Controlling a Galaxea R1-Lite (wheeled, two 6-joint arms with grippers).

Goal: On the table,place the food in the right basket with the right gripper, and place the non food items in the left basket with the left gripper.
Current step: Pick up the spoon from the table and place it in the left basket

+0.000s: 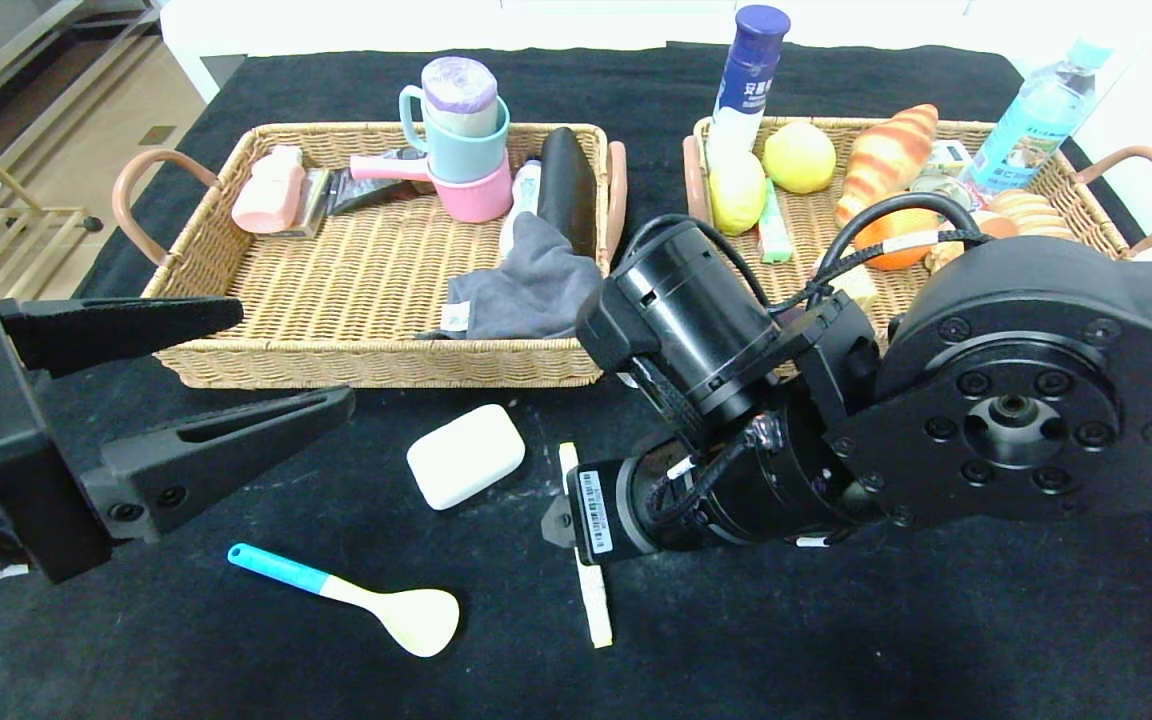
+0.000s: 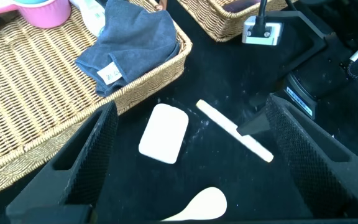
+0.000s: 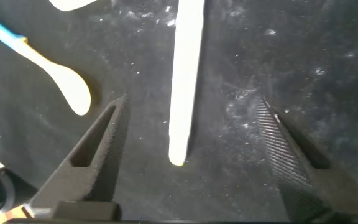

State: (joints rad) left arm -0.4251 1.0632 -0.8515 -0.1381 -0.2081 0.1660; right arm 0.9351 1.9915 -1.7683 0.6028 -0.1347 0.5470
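Note:
A long white stick [image 1: 591, 590] lies on the black table, partly under my right wrist [image 1: 636, 500]. In the right wrist view my right gripper [image 3: 191, 102] is open, pointing down just above the stick [image 3: 185, 81], one finger on each side. A white soap-like block [image 1: 465, 456] lies left of the stick. A cream spoon with a blue handle [image 1: 356, 597] lies near the front. My left gripper [image 1: 286, 360] is open and empty, hovering at the left. Its view shows the block [image 2: 165, 133], the stick [image 2: 235, 130] and the spoon's bowl [image 2: 204, 205] between its fingers.
The left basket [image 1: 376, 375] holds stacked cups, a grey cloth, a black case and small items. The right basket [image 1: 1086, 190] holds lemons, bread, an orange and packets. A blue-capped bottle [image 1: 751, 70] and a water bottle [image 1: 1036, 120] stand at its far edge.

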